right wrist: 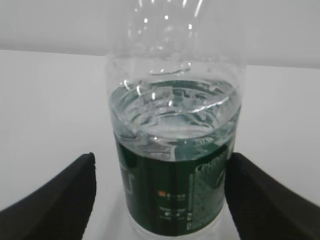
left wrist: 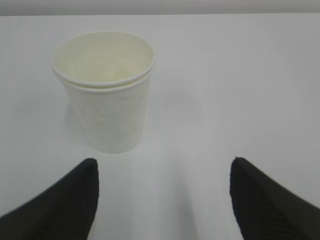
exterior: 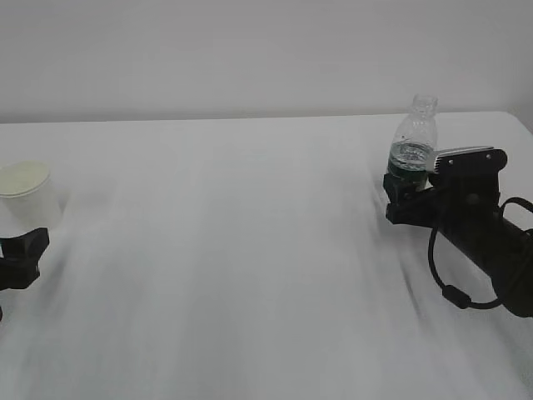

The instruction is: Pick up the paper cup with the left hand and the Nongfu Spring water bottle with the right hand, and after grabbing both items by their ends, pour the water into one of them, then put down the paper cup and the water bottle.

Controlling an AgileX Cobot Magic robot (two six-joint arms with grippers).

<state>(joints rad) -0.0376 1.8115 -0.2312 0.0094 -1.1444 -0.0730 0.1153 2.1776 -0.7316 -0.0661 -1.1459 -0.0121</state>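
The white paper cup [exterior: 25,192] stands upright at the far left of the table. In the left wrist view the paper cup [left wrist: 107,100] sits ahead of my left gripper [left wrist: 162,170] and a little left of its centre line; the jaws are open with only table between them. The Nongfu Spring water bottle [exterior: 414,142] stands upright at the right, uncapped, with water [right wrist: 170,115] up to the top of its green label. My right gripper [right wrist: 160,165] is open around the bottle [right wrist: 175,175] at label height, with a gap at the left finger [right wrist: 65,195] and the right finger close against it.
The white table [exterior: 250,250] runs to a pale wall behind. The right arm [exterior: 483,233], with its grey plate and looped cable, lies low over the table's right side. Only part of the left gripper [exterior: 25,246] shows at the left edge.
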